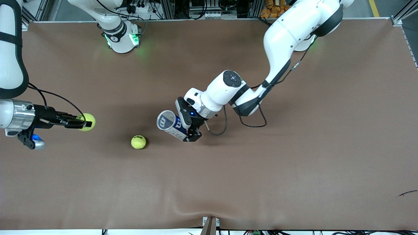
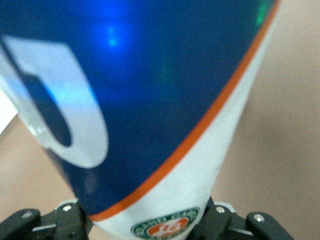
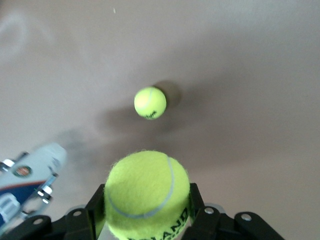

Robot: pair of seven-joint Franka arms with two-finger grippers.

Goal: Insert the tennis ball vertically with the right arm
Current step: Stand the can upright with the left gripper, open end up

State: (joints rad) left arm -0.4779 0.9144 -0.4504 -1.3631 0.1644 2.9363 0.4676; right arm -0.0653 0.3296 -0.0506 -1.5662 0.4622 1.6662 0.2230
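Tennis ball (image 1: 87, 121) number one sits clamped between the black fingers of the right gripper (image 1: 81, 122), at the left edge of the front view about halfway down, carried in the air over the brown table (image 1: 294, 163) at the right arm's end. In the right wrist view the same ball (image 3: 147, 195) fills the lower middle, with a finger (image 3: 196, 200) pressed against each side. A second ball (image 1: 138, 142) lies loose on the table, left of centre in the front view, and appears in the right wrist view (image 3: 150, 102) near the middle. The left gripper (image 1: 191, 129), at the centre of the front view, is closed on a blue and white can (image 1: 169, 125), tilted with its open mouth toward the upper left. The can (image 2: 150, 100) fills the left wrist view.
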